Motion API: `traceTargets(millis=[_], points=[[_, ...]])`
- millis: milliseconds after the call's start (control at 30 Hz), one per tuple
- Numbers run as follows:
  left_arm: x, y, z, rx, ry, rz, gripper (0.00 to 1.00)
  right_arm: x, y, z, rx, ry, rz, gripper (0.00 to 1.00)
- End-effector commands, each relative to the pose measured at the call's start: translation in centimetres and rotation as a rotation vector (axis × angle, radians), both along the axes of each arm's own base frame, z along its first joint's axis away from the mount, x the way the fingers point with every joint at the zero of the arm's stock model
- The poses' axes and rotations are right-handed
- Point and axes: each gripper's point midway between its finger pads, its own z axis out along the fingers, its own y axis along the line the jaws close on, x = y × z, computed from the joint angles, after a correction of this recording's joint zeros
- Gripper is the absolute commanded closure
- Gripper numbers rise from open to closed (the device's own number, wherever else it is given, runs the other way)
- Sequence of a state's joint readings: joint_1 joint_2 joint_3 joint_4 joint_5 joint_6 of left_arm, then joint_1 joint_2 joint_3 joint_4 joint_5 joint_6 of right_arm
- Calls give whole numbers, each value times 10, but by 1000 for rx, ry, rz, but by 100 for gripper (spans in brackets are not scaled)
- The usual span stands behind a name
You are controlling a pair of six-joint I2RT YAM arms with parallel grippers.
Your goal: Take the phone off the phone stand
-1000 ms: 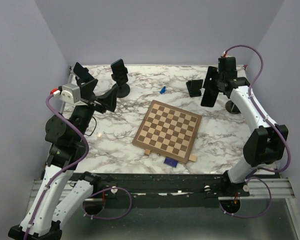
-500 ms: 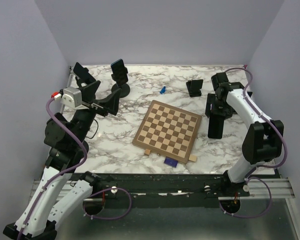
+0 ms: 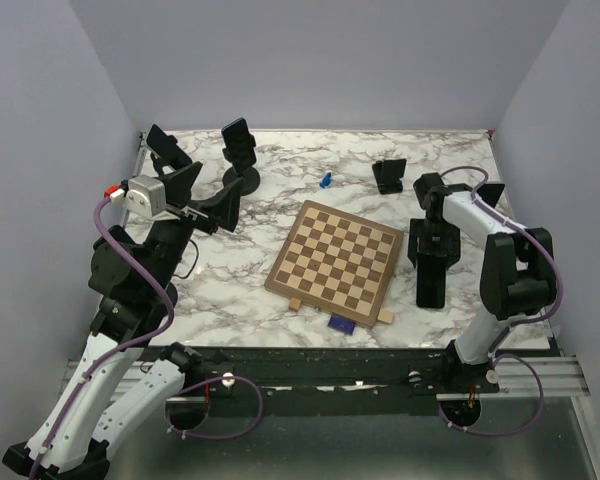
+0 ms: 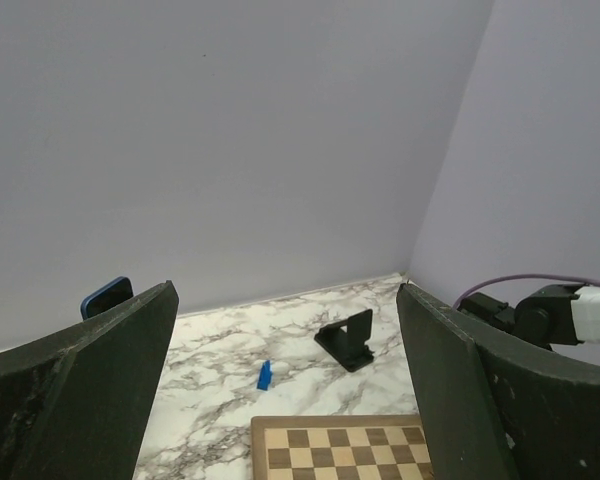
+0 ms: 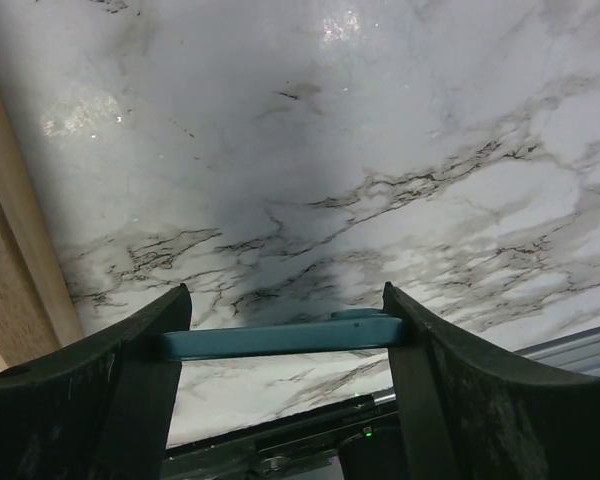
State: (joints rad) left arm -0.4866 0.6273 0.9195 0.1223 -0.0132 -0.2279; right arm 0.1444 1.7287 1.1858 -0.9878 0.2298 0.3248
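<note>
- The right fingers are clamped on the phone, one on each side, and its teal edge runs level between them.
- Seen from above, the phone is off the stand and well apart from it, held low at the right side of the counter, just right of the chessboard. I cannot tell whether it touches the marble.
- The stand sits toward the back of the counter, behind the board's far right corner.
- The left fingers are raised over the left side of the counter, spread wide apart and gripping nothing.
- A second phone stands upright on a round-based holder at the back left.
- A small blue piece lies on the marble between that holder and the stand.
</note>
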Motion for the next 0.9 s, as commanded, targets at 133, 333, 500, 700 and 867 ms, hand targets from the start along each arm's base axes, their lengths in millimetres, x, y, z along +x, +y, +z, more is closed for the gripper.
traceTargets(millis=[133, 333, 500, 700, 867], points=[[6, 1, -5, 12, 13, 22, 2, -6, 10, -22, 32, 21, -4, 86], [7, -2, -7, 17, 19, 13, 1, -8, 15, -27, 52, 29, 12, 73], [7, 0, -7, 17, 18, 21, 1, -8, 21, -29, 47, 33, 43, 57], [8, -1, -8, 18, 21, 18, 1, -8, 24, -28, 40, 36, 55, 0], [6, 0, -7, 17, 16, 20, 1, -3, 20, -20, 12, 12, 47, 0]])
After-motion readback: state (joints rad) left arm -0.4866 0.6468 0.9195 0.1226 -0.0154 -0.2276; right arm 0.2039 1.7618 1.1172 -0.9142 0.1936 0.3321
